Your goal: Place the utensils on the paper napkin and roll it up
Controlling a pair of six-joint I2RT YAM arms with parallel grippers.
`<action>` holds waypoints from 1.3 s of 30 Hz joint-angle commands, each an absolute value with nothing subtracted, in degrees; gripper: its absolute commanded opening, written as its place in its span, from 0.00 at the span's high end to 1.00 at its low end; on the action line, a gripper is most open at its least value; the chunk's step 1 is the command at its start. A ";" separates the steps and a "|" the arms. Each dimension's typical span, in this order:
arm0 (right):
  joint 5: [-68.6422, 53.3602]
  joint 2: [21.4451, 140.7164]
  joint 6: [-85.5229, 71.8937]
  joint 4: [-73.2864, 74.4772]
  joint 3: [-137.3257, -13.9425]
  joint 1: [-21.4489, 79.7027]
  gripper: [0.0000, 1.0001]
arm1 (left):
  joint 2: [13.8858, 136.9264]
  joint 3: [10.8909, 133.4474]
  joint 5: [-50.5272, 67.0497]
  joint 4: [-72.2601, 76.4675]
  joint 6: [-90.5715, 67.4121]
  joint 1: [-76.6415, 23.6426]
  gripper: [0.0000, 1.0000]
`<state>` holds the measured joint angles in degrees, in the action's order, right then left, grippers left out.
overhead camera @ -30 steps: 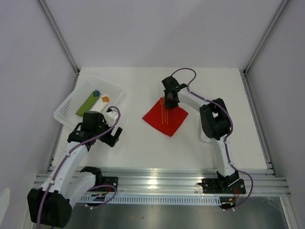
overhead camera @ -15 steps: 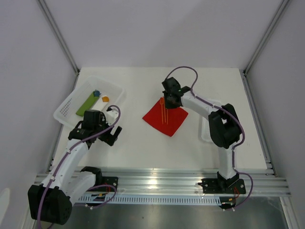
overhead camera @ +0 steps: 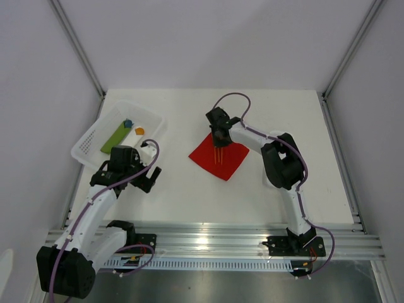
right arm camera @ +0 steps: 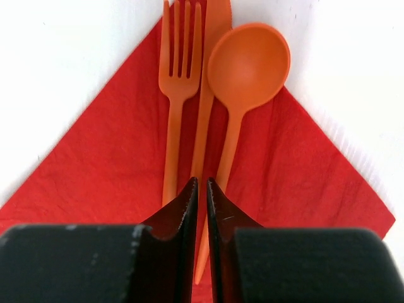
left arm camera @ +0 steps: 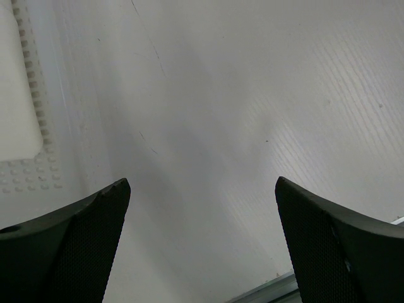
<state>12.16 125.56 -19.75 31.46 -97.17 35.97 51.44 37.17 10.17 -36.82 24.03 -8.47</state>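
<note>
The right jaws, only a slit apart with any grip unclear, sit over the handles of the 3 utensils (right arm camera: 203,107), which lie on the paper napkin (right arm camera: 95,164) with long axes running straight up-frame.

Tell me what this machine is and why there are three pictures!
It's two robot arms bolted to a white table. One picture looks down from above; the other two come from little cameras on each wrist. On the table lies a red napkin with an orange fork, knife and spoon side by side on it. The right hand, nearly closed, is over the knife's handle; whether it pinches it, I can't tell. The left hand is wide open, holding nothing. A tray holds a green bar.
</note>
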 commanded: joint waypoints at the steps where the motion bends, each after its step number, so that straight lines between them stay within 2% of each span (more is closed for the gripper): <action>1: 13.89 126.82 -20.13 31.38 -100.11 36.04 0.87 | 51.15 36.56 10.46 -35.07 23.91 -8.79 0.01; 24: 12.66 127.88 -22.85 31.55 -100.02 36.39 0.86 | 51.07 36.30 10.28 -34.63 23.82 -8.79 0.00; 31: 13.01 127.27 -24.08 31.99 -99.41 36.39 0.88 | 50.71 36.12 10.37 -34.45 23.82 -8.79 0.01; 39: 13.36 126.83 -24.87 32.17 -99.05 36.48 0.95 | 50.19 36.12 10.46 -34.54 23.91 -8.79 0.01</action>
<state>12.64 126.96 -23.59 31.51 -98.59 36.05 51.27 36.32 10.17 -35.59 24.03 -8.47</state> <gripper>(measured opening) 0.064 0.994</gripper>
